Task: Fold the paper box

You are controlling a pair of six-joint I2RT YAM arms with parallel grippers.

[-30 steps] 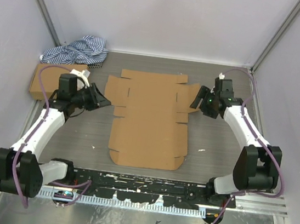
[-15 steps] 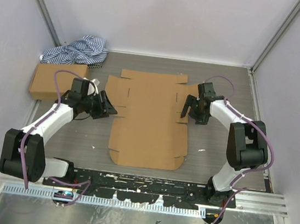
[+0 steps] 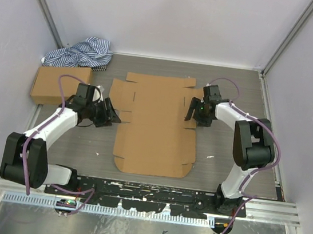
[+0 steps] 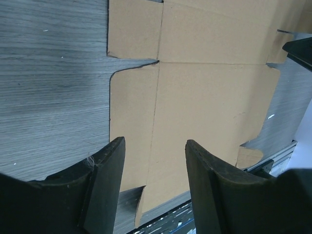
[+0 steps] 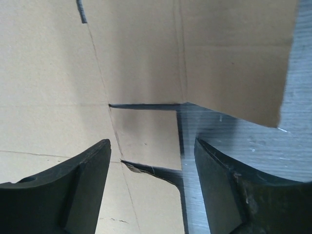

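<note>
Overhead and wrist views of the workspace. The paper box (image 3: 155,125) lies as an unfolded, creased sheet at the middle of the table (image 3: 228,144). Its long axis runs from the far edge toward the near edge, and its flaps spread toward both sides.

The left gripper (image 3: 113,114) stands at the sheet's left edge. Its fingers are apart and straddle a crease of the left side panel, clasping nothing. The right gripper (image 3: 194,116) stands at the sheet's right edge. Its fingers are also apart, on either side of a small tab, and nothing is held. In the right wrist view the flap just beyond that tab throws a shadow on the table.

A smaller closed cardboard box (image 3: 60,83) sits at the left edge, clear of the sheet and behind the left arm; its contents cannot be seen. A crumpled blue-and-white striped cloth (image 3: 79,52) lies in the far left corner, touching or just beside that box. Nothing lies on the sheet between the two grippers.

The surface is grey with a wood grain. Pale walls (image 3: 170,15) enclose it on three sides, with metal posts (image 3: 44,7) at the far corners. A dark mounting rail (image 3: 152,192) carrying both arm bases runs along the near edge.
</note>
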